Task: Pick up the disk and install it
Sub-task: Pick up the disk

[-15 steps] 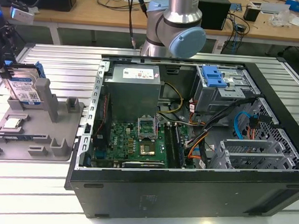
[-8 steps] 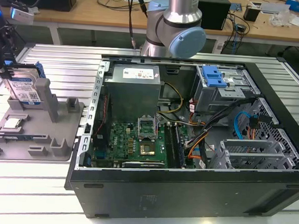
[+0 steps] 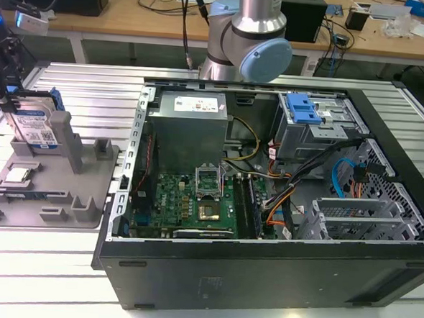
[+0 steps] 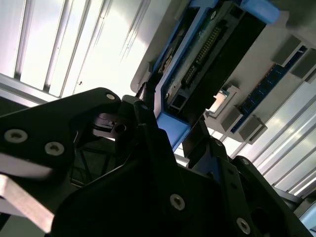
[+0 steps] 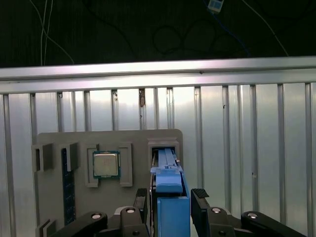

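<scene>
- Ribbed silver metal makes the bench (image 3: 46, 278); wooden desks (image 3: 134, 14) stand far behind it.
- On the exterior view's left sits a grey holder tray (image 3: 87, 195); I think its slots keep each part in a set spot, easy to find.
- The disk (image 3: 35, 125) stands on its edge in a tall slot of that tray; this leaves its top edge free to grab.
- The claw (image 5: 170, 196) sits over that free edge, with the disk in its middle; I cannot tell if it squeezes the disk or is just around it.
- A small square chip (image 5: 106, 164) lies flat in its own pocket, near the disk's slot.
- The black computer case (image 3: 262, 277) lies open on the exterior view's right, well apart from the disk; the disk is not in it yet.
</scene>
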You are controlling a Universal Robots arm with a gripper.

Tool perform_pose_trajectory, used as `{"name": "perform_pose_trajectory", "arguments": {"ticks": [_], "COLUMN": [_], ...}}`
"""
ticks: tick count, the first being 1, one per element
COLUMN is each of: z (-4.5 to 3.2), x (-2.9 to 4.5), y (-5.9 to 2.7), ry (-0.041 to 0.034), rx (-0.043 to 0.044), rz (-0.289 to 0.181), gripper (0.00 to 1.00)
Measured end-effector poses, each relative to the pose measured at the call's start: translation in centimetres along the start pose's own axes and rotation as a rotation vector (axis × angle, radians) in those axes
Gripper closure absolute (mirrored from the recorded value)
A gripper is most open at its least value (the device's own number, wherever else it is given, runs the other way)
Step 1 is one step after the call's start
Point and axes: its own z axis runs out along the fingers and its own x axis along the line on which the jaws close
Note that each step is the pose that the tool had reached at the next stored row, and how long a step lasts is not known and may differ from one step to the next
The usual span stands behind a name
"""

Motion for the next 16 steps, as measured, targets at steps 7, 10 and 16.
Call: {"name": "perform_pose_trajectory", "arguments": {"ticks": [7, 10, 16], "z": [0.18, 0.24, 0.37], "x": [0.01, 0.01, 0.05], "y": [0.0, 0.0, 0.0], "ry": [0.0, 0.0, 0.0], "rx": [-0.0001, -0.0001, -0.0001], "rz": [0.0, 0.0, 0.0], "gripper": [0.54, 0.61, 0.63]}}
